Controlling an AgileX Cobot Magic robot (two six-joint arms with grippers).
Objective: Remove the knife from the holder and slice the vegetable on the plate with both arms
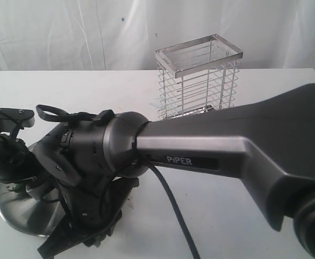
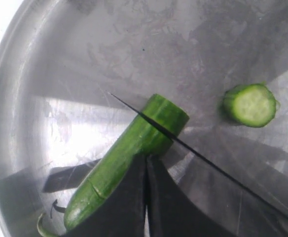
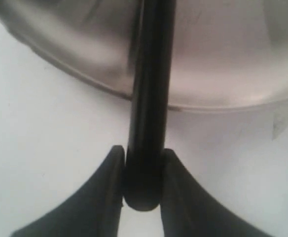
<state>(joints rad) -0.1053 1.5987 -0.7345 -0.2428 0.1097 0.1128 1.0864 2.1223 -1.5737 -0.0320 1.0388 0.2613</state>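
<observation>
Exterior view hides both claws: right claw (image 3: 141,163) clamps knife (image 3: 146,98); left claw (image 2: 146,197) together beside vegetable (image 2: 129,153).

White table (image 1: 244,216) carries 2 things: steel plate (image 1: 17,216) at front-left edge, mostly hidden by arms, and wire holder (image 1: 198,81) standing upright towards the back, approx centre, well apart from plate

Both arms (image 1: 200,145) are dark grey to black with smooth, matte shells. One long tapered link carries "PiPER" in white on a black strip, beside a rounded joint housing. Black cables loop near that joint. Fingers (image 3: 104,197) are black and tapered.
</observation>
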